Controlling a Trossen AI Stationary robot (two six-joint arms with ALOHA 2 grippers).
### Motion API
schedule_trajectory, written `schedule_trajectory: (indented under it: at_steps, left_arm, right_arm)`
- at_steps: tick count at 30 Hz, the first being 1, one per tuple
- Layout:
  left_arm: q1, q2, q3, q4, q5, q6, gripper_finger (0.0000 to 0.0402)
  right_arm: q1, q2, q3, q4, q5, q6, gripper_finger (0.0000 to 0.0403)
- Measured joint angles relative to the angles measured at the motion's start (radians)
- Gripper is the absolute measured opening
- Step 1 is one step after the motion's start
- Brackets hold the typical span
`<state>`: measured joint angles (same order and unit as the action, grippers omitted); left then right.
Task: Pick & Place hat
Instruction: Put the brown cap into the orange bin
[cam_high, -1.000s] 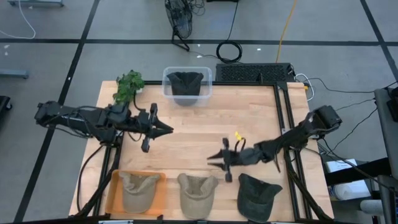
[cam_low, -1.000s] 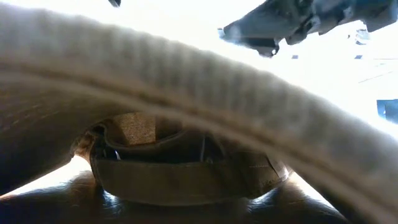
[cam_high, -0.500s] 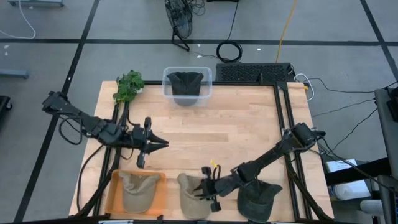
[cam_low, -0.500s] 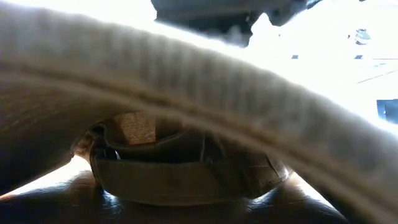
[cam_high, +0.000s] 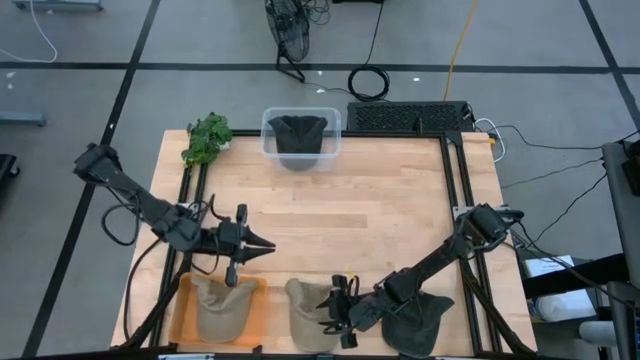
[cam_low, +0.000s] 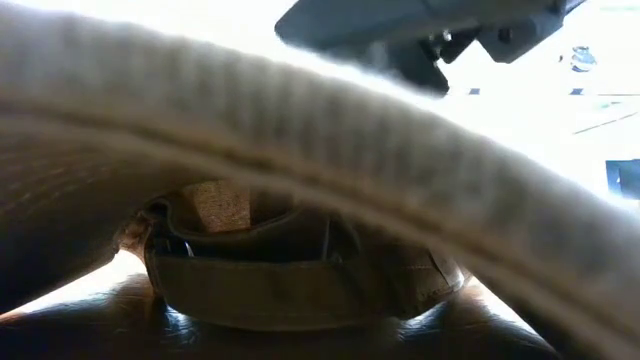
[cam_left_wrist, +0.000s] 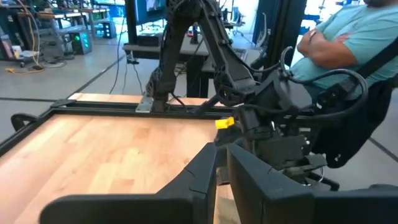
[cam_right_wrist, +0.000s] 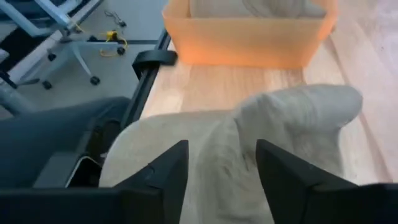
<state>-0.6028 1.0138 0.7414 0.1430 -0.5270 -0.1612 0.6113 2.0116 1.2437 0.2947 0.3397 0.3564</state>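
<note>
The tan hat (cam_high: 315, 310) lies on the surface just beside the orange tray (cam_high: 180, 310), not yet lifted. It is straddled by the spread, empty fingers of the right gripper (cam_high: 335, 312). The left gripper (cam_high: 262, 245), clenched on nothing, is held above the tray.

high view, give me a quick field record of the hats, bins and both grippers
beige hat: table's front edge, middle, on bare wood
right gripper: over the beige hat, fingers open astride its crown, not closed on it
left gripper: above the orange bin, fingers together, holding nothing
orange bin: front left, holds a tan hat
dark green hat: front right, partly under the right arm
clear bin: back centre, holds a dark hat
plant: back left corner
</note>
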Motion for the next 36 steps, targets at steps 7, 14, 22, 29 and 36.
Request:
schedule_trajectory:
  at_steps: [7,14,22,29,36]
  left_arm:
    - [-0.009,0.034,0.000,0.044,0.002,0.005,0.0049]
    - [-0.020,0.034,0.000,0.042,0.011,0.006,0.0049]
    - [-0.022,0.050,0.000,0.046,0.036,0.022,0.0049]
    - [-0.020,0.115,0.000,0.079,0.040,0.075,0.0049]
    - [-0.020,0.154,0.000,0.163,0.192,0.157,0.0049]
  right_arm:
    - [-0.001,0.049,-0.003,-0.006,0.000,0.025,0.0167]
    - [0.000,0.050,-0.003,-0.005,0.003,-0.013,0.0128]
    - [-0.001,0.044,-0.003,-0.025,0.002,-0.035,0.0051]
    - [0.000,0.044,-0.003,-0.030,0.001,-0.028,0.0028]
    - [-0.001,0.044,-0.003,-0.034,0.011,-0.033,0.0037]
